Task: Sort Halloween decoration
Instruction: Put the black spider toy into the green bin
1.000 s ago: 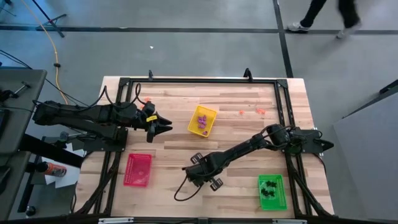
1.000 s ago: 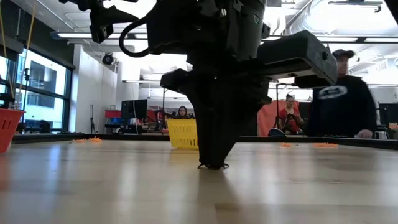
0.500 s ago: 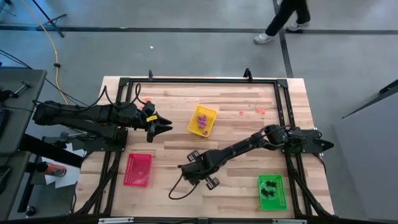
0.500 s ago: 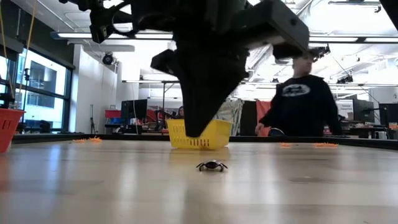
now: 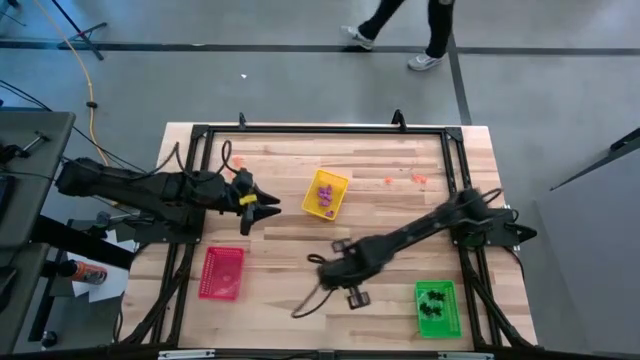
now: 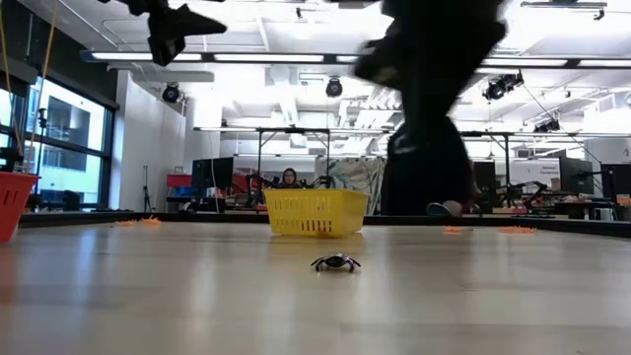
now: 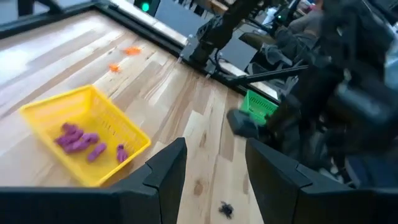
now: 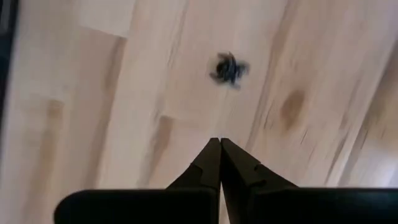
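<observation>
A tiny black spider trinket point(image 6: 336, 263) lies on the bare wood near the table's middle; it also shows in the right wrist view point(image 8: 228, 68) and the left wrist view point(image 7: 226, 210). My right gripper point(image 8: 219, 143) is shut and empty; it hangs above the table point(image 5: 328, 268), a little to the right of the spider. My left gripper point(image 7: 214, 162) is open and empty above the table's left part point(image 5: 268, 210), pointing toward the yellow tray point(image 5: 326, 194), which holds purple trinkets point(image 7: 78, 138). Orange trinkets point(image 5: 420, 179) lie loose at the far right.
A red tray point(image 5: 222, 272) stands near the front left. A green tray point(image 5: 436, 307) with black trinkets stands at the front right. A black frame point(image 5: 320, 129) runs round the table's edge. A person point(image 5: 400, 20) walks on the floor beyond the far edge.
My right gripper stood with its fingertips down at the black spider; it has risen and gone toward the table's right edge. The spider stays on the wood where it was. The person has walked leftward past the far edge.
</observation>
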`<state>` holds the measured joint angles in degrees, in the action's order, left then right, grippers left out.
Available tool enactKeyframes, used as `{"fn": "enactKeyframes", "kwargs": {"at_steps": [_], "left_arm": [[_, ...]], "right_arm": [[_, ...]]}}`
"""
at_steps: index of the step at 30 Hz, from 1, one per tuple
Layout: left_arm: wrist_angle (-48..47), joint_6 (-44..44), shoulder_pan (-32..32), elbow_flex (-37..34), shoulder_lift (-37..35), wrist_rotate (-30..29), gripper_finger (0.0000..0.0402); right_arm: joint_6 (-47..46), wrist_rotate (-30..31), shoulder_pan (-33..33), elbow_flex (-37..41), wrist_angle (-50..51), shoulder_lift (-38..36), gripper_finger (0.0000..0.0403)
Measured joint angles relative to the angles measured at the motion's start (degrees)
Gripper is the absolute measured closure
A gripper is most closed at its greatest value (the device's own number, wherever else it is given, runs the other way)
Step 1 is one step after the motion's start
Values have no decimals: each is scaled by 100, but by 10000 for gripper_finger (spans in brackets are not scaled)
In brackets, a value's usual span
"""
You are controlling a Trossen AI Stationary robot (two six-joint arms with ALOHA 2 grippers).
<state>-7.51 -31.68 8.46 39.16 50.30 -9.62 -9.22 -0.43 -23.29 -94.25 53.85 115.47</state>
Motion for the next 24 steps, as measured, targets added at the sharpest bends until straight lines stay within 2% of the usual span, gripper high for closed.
{"fn": "enactKeyframes", "kwargs": {"at_steps": [5,10,14,17,21,24], "left_arm": [[1160,325,758,4,1053,-531,247],[2001,475,1331,2,2655,-554,280],[2658,189,1561,0,3834,-340,338],[3183,9,1617,27,4569,-96,388],[3260,-101,1614,301,5338,-84,392],[3231,13,1610,521,5765,-84,400]], "right_arm": [[-1744,36,-315,1795,-1659,-1237,403],[-3040,-294,-534,2838,-3267,-1723,403],[-3580,-305,-577,3081,-4247,-1644,403],[-3579,-305,-535,3092,-4700,-1460,403],[-3515,-300,-457,3091,-5019,-1198,403],[-3122,-164,-428,3094,-4988,-982,403]]}}
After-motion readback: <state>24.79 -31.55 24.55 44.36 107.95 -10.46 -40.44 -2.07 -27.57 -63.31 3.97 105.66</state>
